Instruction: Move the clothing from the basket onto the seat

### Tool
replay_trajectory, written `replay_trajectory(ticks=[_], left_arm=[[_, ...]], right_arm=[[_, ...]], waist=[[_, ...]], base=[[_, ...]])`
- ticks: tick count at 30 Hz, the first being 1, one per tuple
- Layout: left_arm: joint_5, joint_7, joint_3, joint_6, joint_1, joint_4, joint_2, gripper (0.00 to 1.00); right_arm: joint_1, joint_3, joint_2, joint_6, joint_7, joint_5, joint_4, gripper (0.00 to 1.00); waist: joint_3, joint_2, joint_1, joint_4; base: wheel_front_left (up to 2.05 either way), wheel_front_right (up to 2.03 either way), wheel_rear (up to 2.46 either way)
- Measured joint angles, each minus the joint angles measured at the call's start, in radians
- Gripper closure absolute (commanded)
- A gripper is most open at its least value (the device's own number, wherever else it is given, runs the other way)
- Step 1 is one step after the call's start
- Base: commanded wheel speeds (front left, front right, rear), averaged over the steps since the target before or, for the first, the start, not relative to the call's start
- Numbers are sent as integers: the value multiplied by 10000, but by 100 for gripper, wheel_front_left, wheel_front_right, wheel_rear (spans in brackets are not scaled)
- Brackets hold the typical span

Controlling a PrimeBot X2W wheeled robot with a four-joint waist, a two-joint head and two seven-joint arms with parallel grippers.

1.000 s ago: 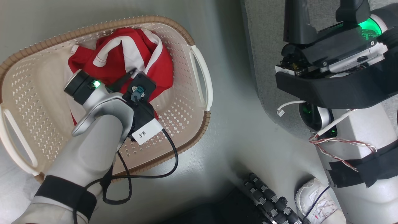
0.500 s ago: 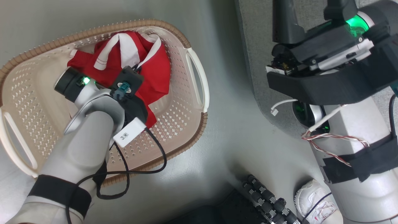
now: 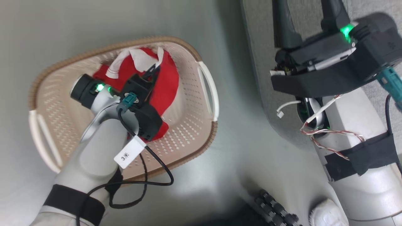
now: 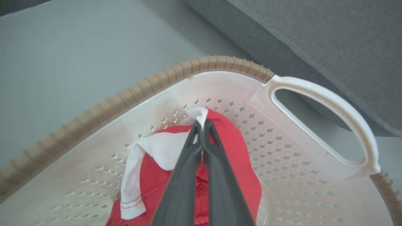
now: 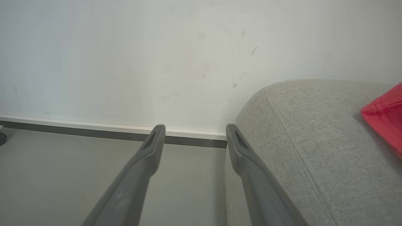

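Note:
The cream perforated basket (image 3: 191,103) with its brown rim (image 4: 188,67) stands on the floor at the left. Red clothing (image 3: 165,84) with white trim (image 4: 157,150) lies bunched against its far wall. My left gripper (image 4: 201,125) reaches into the basket, shut on a white-and-red fold at the top of the clothing, and the rest of the cloth is still in the basket. The grey seat (image 3: 260,47) rises to the right of the basket. My right gripper (image 5: 194,127) is open and empty beside the seat's rounded corner (image 5: 282,125). Another red garment (image 5: 384,113) lies on the seat.
One white basket handle (image 4: 333,103) faces the seat's side (image 4: 314,31), with a strip of grey floor between them. A black roller wheel (image 3: 276,210) and a person's white shoe (image 3: 326,213) are at the bottom. A white wall and baseboard (image 5: 94,127) stand behind the seat.
The head view has shifted. My left gripper has tilted up and closed on the clothing.

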Motion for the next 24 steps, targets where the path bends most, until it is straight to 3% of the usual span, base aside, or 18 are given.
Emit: replay_trajectory(ticks=[24], left_arm=[[-976,-52,90,-88,254,-1783,-253,100]], right_arm=[[1770,-809,-477,174,2,77,1981,0]], waist=[[-2998,-1,-1,1860]], base=[[0,0,0]])
